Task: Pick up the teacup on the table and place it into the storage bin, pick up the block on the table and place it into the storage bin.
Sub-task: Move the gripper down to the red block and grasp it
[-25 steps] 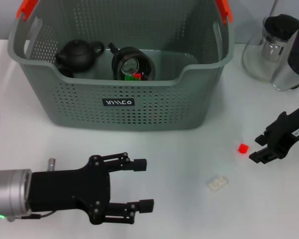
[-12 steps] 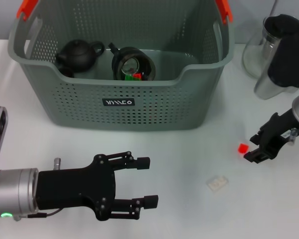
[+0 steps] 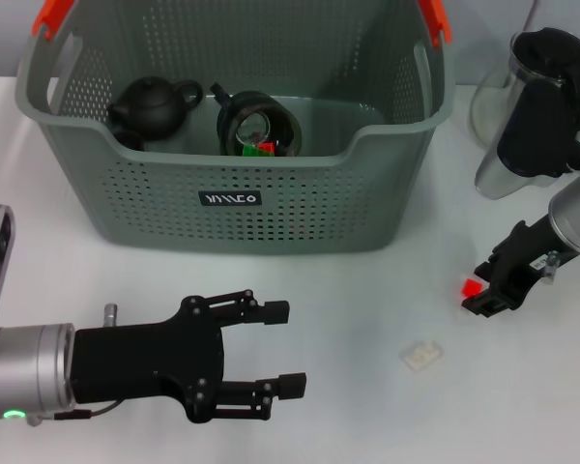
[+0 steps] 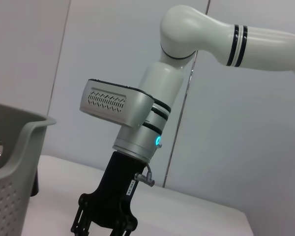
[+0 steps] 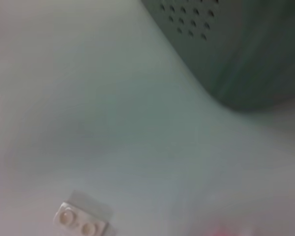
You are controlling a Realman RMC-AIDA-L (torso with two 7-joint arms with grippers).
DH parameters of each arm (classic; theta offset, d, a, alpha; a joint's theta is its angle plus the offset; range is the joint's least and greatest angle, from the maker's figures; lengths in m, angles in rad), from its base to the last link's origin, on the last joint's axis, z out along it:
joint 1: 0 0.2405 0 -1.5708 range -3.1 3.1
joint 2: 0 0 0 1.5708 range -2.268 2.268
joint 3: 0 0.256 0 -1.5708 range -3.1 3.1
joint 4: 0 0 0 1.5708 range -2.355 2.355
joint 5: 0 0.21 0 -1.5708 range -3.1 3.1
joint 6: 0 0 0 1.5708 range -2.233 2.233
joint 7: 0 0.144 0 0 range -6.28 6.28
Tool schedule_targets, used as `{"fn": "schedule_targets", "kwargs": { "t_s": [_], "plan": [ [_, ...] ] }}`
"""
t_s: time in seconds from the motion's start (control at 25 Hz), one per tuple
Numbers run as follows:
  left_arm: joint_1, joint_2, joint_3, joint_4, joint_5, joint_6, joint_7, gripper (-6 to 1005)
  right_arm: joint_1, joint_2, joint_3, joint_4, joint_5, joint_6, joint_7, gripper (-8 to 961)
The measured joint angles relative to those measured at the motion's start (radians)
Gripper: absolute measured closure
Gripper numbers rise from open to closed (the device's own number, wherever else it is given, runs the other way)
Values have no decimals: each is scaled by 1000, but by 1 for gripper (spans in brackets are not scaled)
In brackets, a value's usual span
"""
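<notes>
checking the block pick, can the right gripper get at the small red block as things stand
Probably yes. In the head view the right gripper is already right beside the red block on the table, with nothing between them. The storage bin and the pale brick sit clear of it.

The storage bin (image 3: 234, 198), a large grey-green perforated basket with orange-red handles and a small black label, stands upright at the back of the white bench. A dark teacup (image 3: 256, 123) lies inside it on the bin floor beside a black teapot (image 3: 153, 104). The small red block (image 3: 472, 287) rests on the bench near the bin's right front corner, touching the right gripper's fingers (image 3: 483, 302)
</notes>
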Motion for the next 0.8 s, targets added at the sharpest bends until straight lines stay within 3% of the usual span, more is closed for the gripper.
{"fn": "schedule_targets", "kwargs": {
  "t_s": [0.36,0.68,0.8],
  "plan": [
    [1,0,0,-3,1,-14,0,190,17,0,-10,29,-1,25,7,436],
    [1,1,0,-13,3,-27,0,190,27,0,-33,39,-1,26,13,544],
    [1,1,0,-14,4,-35,0,190,28,0,-55,39,1,31,22,640]
  ]
}}
